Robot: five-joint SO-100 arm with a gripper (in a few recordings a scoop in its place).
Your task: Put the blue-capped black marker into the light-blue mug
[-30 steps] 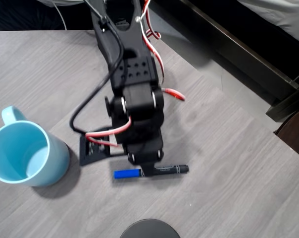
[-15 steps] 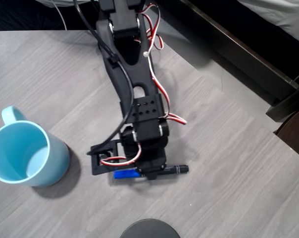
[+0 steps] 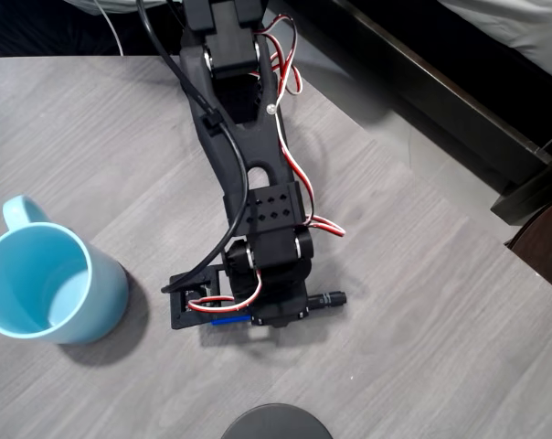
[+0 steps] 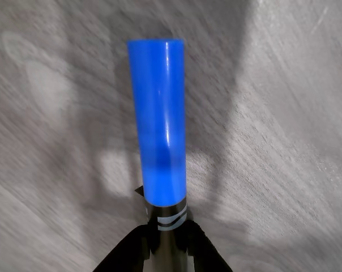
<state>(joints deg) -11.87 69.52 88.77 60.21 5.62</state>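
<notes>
The blue-capped black marker [image 3: 329,299] lies flat on the grey table, mostly covered by the arm in the overhead view; its black end sticks out to the right and a sliver of blue cap [image 3: 226,321] shows to the left. My gripper [image 3: 276,315] is down over its middle. In the wrist view the blue cap [image 4: 158,119] points away from me, and my gripper [image 4: 166,229] hugs the black barrel just behind the cap from both sides. The light-blue mug [image 3: 111,293] stands upright at the left, handle toward the top, well apart from the gripper.
A dark round object [image 3: 278,422] sits at the bottom edge, just below the marker. The table's edge [image 3: 395,146] runs diagonally at the upper right, with a dark frame [image 3: 440,101] beyond it. Bare grey tabletop lies between the marker and the mug.
The arm has stretched forward and come down over the marker, covering most of it. The marker's black end has shifted slightly upward in the picture. The mug has not moved.
</notes>
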